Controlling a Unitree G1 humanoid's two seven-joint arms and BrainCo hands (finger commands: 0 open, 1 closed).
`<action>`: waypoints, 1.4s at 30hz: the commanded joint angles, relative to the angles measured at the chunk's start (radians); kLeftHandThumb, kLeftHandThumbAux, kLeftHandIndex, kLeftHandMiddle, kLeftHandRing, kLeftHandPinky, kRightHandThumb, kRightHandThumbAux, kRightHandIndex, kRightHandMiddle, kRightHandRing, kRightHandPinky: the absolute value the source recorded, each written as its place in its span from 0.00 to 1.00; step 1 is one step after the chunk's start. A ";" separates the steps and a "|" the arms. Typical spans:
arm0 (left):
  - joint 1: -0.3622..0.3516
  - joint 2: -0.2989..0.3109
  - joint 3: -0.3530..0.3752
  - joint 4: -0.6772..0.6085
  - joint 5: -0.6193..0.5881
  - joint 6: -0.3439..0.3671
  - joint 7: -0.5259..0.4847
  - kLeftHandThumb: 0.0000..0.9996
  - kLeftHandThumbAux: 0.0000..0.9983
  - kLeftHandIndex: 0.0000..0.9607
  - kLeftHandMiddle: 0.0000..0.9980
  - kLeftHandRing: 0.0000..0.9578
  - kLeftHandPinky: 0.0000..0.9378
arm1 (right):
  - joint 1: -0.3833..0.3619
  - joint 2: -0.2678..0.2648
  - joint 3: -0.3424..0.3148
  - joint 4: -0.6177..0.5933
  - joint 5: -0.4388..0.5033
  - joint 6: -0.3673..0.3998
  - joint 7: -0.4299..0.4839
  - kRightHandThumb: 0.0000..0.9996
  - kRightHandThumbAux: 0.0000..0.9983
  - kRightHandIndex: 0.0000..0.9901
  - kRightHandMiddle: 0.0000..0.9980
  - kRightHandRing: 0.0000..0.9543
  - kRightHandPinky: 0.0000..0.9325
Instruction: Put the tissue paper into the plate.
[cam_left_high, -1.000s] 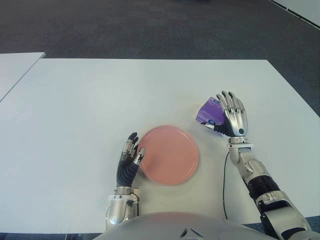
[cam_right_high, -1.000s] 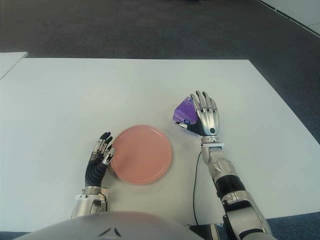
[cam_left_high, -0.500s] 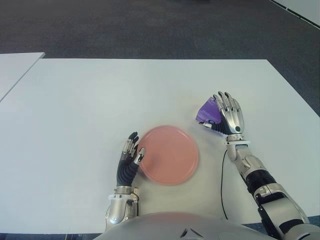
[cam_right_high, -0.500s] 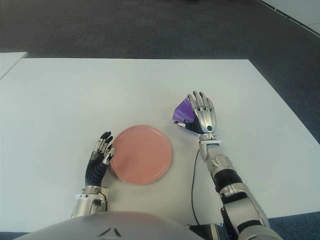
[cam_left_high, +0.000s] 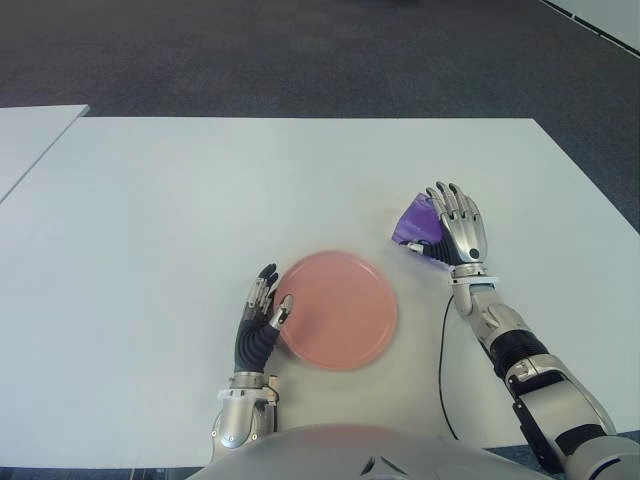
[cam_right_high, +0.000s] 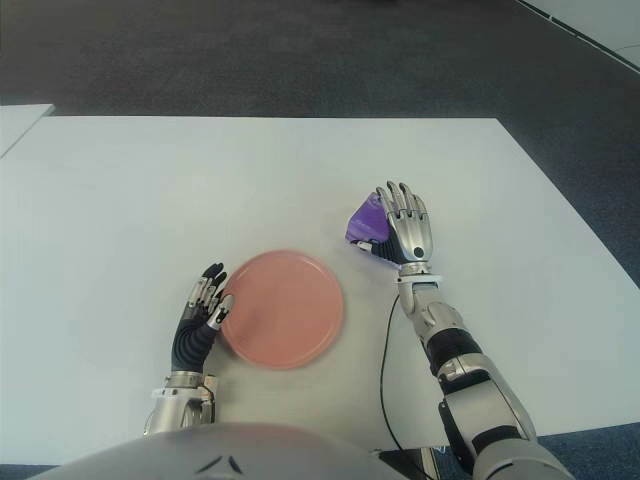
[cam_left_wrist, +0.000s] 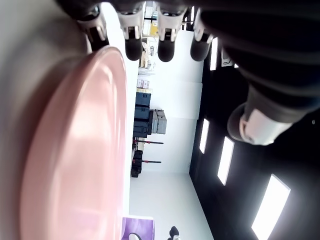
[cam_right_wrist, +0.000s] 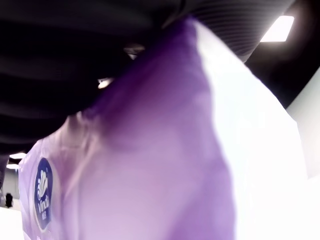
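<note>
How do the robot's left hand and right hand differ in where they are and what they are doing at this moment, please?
The left hand is at the left edge of the pink plate with relaxed fingers, holding nothing; the right hand is beyond the plate's right side, against the purple tissue pack. The left hand is nearer the robot's body; the right hand reaches farther out over the white table. Both point their fingers away from the robot.

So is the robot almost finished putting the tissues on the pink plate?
Not yet. The pink plate has nothing on it. The right hand is on the purple tissue pack, which is tipped up off the white table to the plate's right, so the pickup is under way. The left hand is at the plate's left edge. Carrying the pack over and letting go is left.
</note>
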 joint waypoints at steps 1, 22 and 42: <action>0.015 -0.018 0.022 0.151 -0.008 0.085 0.011 0.09 0.56 0.00 0.00 0.00 0.00 | -0.024 -0.005 0.018 0.036 0.020 -0.009 0.002 0.31 0.45 0.00 0.04 0.01 0.03; 0.004 -0.009 0.028 0.177 -0.018 0.075 0.006 0.13 0.57 0.00 0.00 0.00 0.00 | -0.125 0.020 0.057 0.219 0.062 -0.021 0.020 0.27 0.48 0.00 0.04 0.02 0.04; 0.005 -0.016 0.024 0.152 -0.032 0.089 0.008 0.12 0.58 0.00 0.00 0.00 0.00 | -0.177 0.055 0.074 0.441 0.156 -0.093 0.146 0.34 0.50 0.02 0.07 0.04 0.06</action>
